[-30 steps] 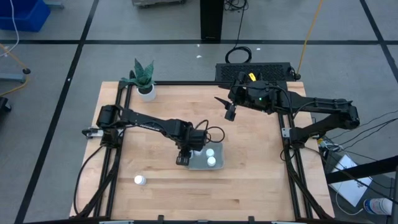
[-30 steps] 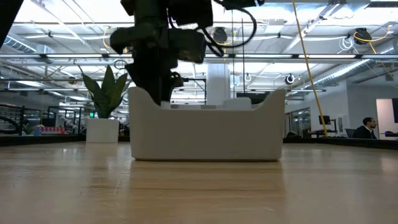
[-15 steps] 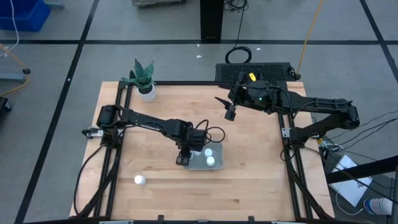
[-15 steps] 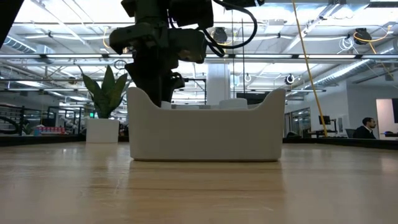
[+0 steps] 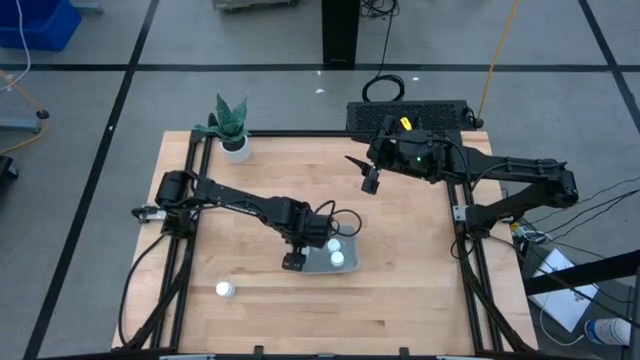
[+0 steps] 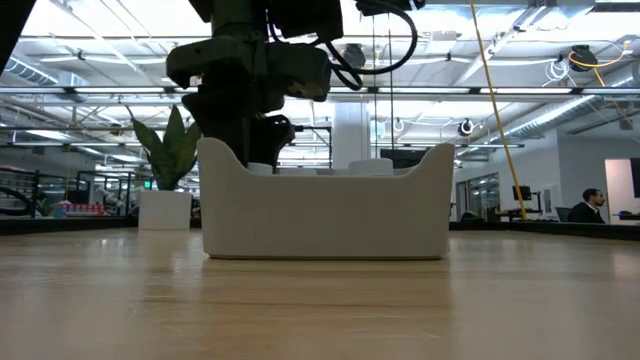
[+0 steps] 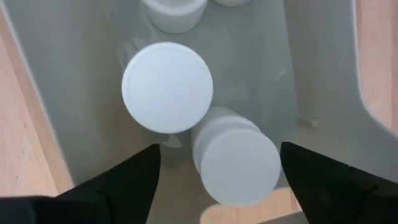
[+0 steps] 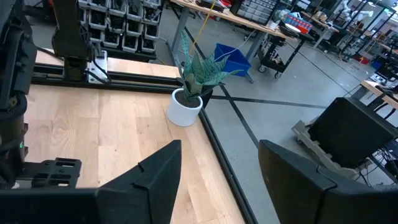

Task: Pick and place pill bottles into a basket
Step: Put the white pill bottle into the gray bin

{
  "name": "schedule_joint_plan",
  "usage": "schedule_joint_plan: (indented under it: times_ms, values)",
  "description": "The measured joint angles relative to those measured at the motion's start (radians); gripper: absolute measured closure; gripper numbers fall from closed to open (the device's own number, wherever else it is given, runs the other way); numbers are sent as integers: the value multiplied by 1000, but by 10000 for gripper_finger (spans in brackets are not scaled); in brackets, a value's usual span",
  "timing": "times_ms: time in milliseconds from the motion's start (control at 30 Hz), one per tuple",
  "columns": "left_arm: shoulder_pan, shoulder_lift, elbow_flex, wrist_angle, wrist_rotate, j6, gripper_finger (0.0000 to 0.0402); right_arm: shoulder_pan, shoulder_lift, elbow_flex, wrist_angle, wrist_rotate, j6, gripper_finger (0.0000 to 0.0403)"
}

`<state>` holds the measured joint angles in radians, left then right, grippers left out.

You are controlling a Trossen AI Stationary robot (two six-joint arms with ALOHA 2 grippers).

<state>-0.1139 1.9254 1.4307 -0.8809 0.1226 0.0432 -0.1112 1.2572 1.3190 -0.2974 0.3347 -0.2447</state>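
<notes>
The pale basket (image 5: 345,266) sits at the table's middle. My left gripper (image 5: 296,261) is open over its left end, pointing down. In the left wrist view (image 7: 217,186) its fingers stand on either side of a white pill bottle (image 7: 235,163) that stands upright on the basket floor. Next to it another bottle (image 7: 166,87) stands upright, with more (image 7: 174,11) beyond. From above, two caps (image 5: 335,245) (image 5: 338,260) show in the basket. One loose bottle (image 5: 225,289) stands on the table near the front left. My right gripper (image 5: 370,181) hangs open and empty over the far part of the table, just right of its middle. My left gripper stands open around the bottle, coming from above. A clear gap shows on one side of the bottle. On the other side the bottle's edge (image 7: 277,163) meets the finger's outline, and I cannot tell whether they touch.
A white pot with a green plant (image 5: 235,145) stands at the table's far left corner. Dark frame rails (image 5: 200,190) run along the left and right sides. In the low view the basket wall (image 6: 325,215) hides what lies inside it. A person (image 6: 592,205) sits far off in the room.
My left gripper has opened over the basket's left end and gone a little toward the table's near edge. The basket has slid slightly with it. My right arm has kept still.
</notes>
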Motion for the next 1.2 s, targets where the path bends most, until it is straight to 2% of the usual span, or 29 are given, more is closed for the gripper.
schedule_joint_plan:
  times_ms: [367, 533, 733, 900, 1033, 1200]
  values:
    - [0, -83, 2, 12, 0, -1, 77, 0, 0, 0, -2, 0, 5, 195]
    - [0, -201, 2, -15, 5, -7, 88, 0, 0, 0, -11, 1, 5, 195]
    - [-33, -355, 3, -127, 4, -108, 98, -1, 0, 0, -20, 2, 0, 195]
    - [-103, -404, 3, -293, -41, -261, 106, -1, 0, 0, -20, 5, -2, 195]
    - [-180, -404, 3, -444, -45, -465, 113, -1, 0, 0, -16, 6, -3, 195]
    - [-296, -404, 3, -476, -47, -689, 121, -1, 0, 0, -5, 6, -3, 195]
